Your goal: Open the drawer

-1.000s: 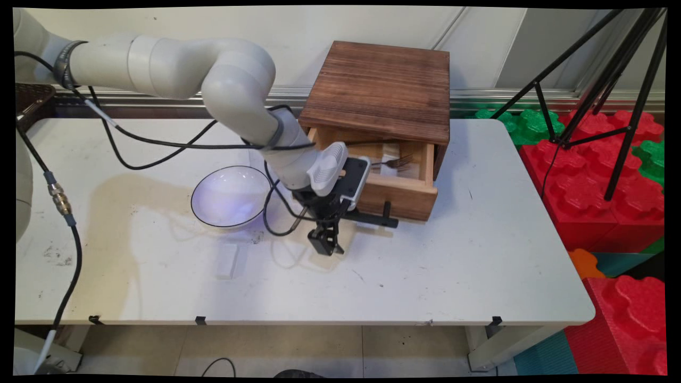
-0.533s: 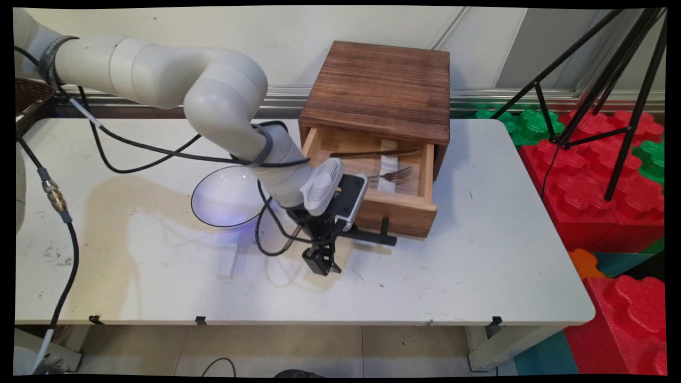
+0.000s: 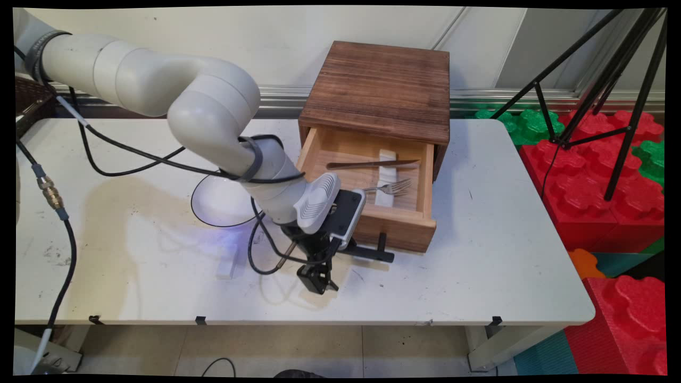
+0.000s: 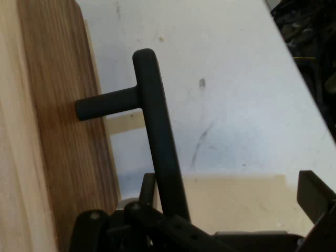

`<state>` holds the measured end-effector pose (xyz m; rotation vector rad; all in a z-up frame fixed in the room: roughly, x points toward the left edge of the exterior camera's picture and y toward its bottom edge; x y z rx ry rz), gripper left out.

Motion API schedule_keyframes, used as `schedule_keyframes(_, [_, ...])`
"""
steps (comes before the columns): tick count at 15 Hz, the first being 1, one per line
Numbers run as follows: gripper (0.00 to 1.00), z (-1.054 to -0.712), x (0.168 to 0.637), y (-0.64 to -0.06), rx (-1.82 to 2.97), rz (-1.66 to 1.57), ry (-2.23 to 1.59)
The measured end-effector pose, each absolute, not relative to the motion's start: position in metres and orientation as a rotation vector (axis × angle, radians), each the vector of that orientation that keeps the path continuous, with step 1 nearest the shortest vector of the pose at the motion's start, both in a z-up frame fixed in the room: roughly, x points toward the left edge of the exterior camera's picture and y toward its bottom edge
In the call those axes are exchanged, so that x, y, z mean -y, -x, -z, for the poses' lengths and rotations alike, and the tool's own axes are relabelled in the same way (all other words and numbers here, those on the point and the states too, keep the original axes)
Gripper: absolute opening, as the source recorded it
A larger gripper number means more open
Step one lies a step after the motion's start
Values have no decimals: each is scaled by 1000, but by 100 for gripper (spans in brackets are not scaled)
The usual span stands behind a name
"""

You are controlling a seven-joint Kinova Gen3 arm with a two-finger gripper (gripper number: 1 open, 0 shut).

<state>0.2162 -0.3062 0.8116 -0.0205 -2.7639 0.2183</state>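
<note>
A dark wooden box (image 3: 378, 90) stands at the table's back, its pale drawer (image 3: 393, 231) pulled out toward the near side. Inside the drawer lie a fork (image 3: 392, 187), a brown knife-like utensil (image 3: 372, 164) and a white rest (image 3: 384, 178). My gripper (image 3: 331, 264) (image 4: 231, 191) is open around the left end of the drawer's black bar handle (image 3: 372, 254) (image 4: 157, 121). One finger (image 4: 148, 186) sits between the bar and the drawer front (image 4: 63, 131), against the bar. The other finger (image 4: 315, 194) stands well clear over the table.
A white bowl (image 3: 218, 205) sits left of the drawer, partly behind my arm. A small white block (image 3: 227, 263) lies nearer the front edge. Black cables hang over the table's left half. A tripod (image 3: 612, 96) and red foam blocks (image 3: 612, 186) stand off the right end.
My gripper has moved toward the table's near edge and the drawer has come out with it, uncovering the fork, the utensil and the white rest more fully.
</note>
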Motion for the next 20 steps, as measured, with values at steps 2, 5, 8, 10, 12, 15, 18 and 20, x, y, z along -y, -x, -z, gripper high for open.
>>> schedule_keyframes(2, [100, -812, 298, -215, 2762, -207, 23])
schedule_keyframes(5, [100, -812, 286, -213, 2761, -188, 25])
schedule_keyframes(8, [100, -812, 278, -212, 2760, -175, 28])
schedule_keyframes(10, [100, -812, 272, -212, 2758, -166, 30])
schedule_keyframes(12, [100, -812, 264, -210, 2756, -153, 33])
schedule_keyframes(15, [100, -813, 256, -209, 2753, -138, 36])
schedule_keyframes(18, [100, -813, 247, -207, 2749, -125, 40])
schedule_keyframes(20, [100, -814, 243, -207, 2747, -123, 40])
